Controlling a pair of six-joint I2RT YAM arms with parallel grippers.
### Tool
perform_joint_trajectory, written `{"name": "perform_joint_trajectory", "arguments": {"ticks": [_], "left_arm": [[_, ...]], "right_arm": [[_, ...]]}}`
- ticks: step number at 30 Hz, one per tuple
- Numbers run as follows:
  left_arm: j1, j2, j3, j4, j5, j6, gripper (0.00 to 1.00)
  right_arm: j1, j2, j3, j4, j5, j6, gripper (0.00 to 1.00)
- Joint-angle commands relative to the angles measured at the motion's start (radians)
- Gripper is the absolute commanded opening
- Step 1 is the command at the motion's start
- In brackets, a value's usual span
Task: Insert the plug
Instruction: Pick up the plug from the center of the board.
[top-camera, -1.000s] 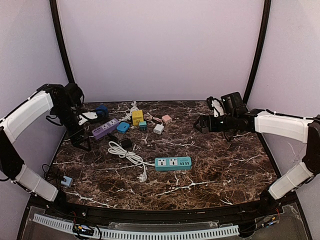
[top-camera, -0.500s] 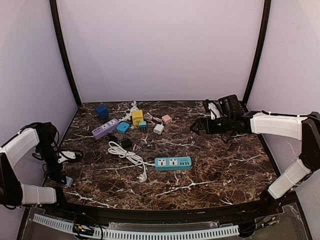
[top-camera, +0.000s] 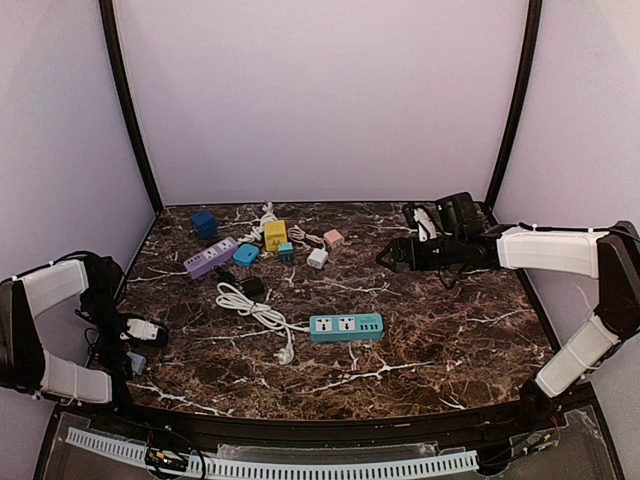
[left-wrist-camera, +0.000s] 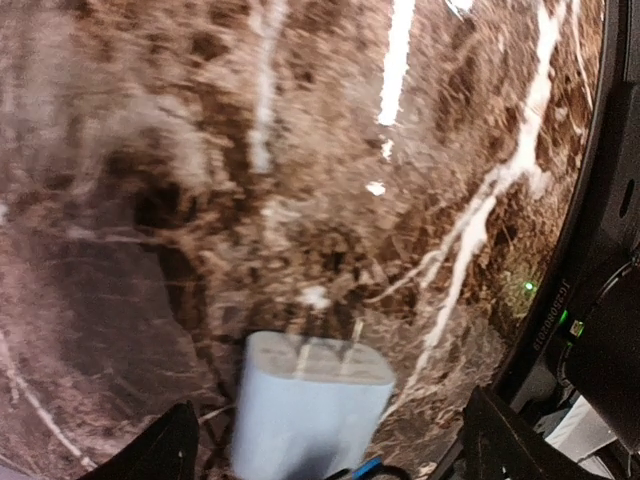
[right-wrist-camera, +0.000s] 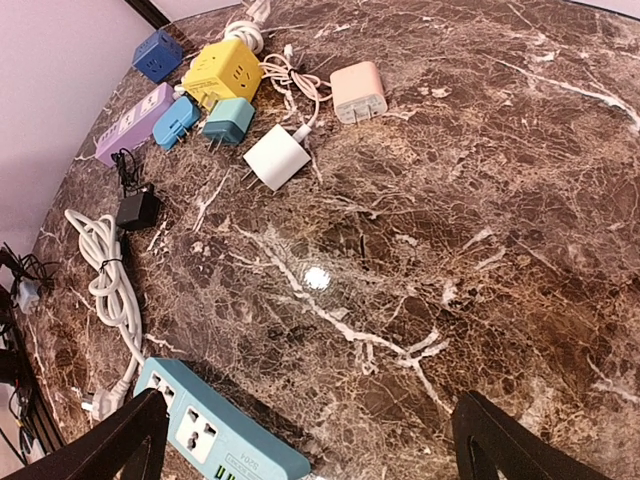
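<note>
**Left arm down at the near-left corner, over the plug**

Top view: since a second before, my left arm had swung off the back-left clutter and folded down to the near-left edge. My right arm had only crept a little leftward. My left gripper hung just beside the pale blue plug. The plug lay at the very edge of the table, well apart from the teal strip in the middle. I judged that plug my target and the strip its home. My right gripper hovered over the back-right marble, carrying nothing.

Left wrist: the view was blurred. The plug looked like a rounded, matte plastic block with two thin metal prongs pointing away from me. It lay flat on glossy brown stone veined with white. My fingers stood wide to either side, clear of it. I took that as lined up to straddle its body, not yet a grip.

Right wrist: my fingers were spread wide with marble and part of the teal strip showing between them. The strip had a smooth teal shell, and its white socket faces looked upward, so I judged the prongs would go in from above. A white cord lay looped beside it.
</note>
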Motion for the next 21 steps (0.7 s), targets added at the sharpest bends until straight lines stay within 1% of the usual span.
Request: {"name": "perform_joint_trajectory", "arguments": {"ticks": [1,3,5,6,7,8,9,10,11,12,13,14,15,17,19,21], "left_arm": [[0.003,-0.034,-0.106,0.046,-0.078,0.059,0.84],[0.003,-0.027,-0.138,0.116,-0.090,0.042,0.84],[0.003,-0.014,-0.159,0.210,-0.100,-0.007,0.81],[0.003,-0.006,-0.161,0.258,-0.101,-0.041,0.77],[0.002,-0.002,-0.162,0.273,-0.099,-0.055,0.74],[0.002,0.000,-0.159,0.279,-0.093,-0.073,0.68],[0.002,-0.004,-0.153,0.275,-0.070,-0.078,0.64],[0.002,-0.009,-0.150,0.254,-0.056,-0.083,0.53],[0.002,-0.019,-0.142,0.241,-0.024,-0.086,0.40],[0.002,-0.024,-0.138,0.218,-0.004,-0.098,0.33],[0.002,-0.035,-0.127,0.199,0.022,-0.108,0.19],[0.002,-0.039,-0.120,0.192,0.034,-0.132,0.13],[0.002,-0.047,-0.098,0.178,0.057,-0.146,0.04],[0.002,-0.062,-0.049,0.154,0.099,-0.202,0.01],[-0.003,-0.078,0.026,0.128,0.152,-0.275,0.01],[-0.030,-0.098,0.129,0.083,0.184,-0.356,0.00]], "right_arm": [[0.008,0.031,0.031,0.030,-0.037,0.016,0.99],[0.008,0.042,0.043,0.031,-0.052,0.021,0.99],[0.010,0.044,0.050,0.032,-0.061,0.025,0.99],[0.011,0.042,0.049,0.034,-0.062,0.028,0.99],[0.011,0.039,0.049,0.035,-0.061,0.030,0.99],[0.012,0.037,0.049,0.035,-0.060,0.031,0.99],[0.012,0.033,0.049,0.033,-0.059,0.032,0.99],[0.013,0.031,0.049,0.032,-0.057,0.032,0.99],[0.013,0.027,0.048,0.032,-0.055,0.033,0.99],[0.013,0.025,0.047,0.031,-0.050,0.033,0.99],[0.013,0.023,0.046,0.031,-0.047,0.033,0.99],[0.013,0.019,0.046,0.031,-0.044,0.033,0.99],[0.012,0.017,0.046,0.032,-0.041,0.033,0.99],[0.013,0.011,0.050,0.031,-0.036,0.029,0.99],[0.013,0.004,0.064,0.024,-0.037,0.028,0.99],[0.013,0.001,0.098,0.000,-0.043,0.042,0.99]]}}
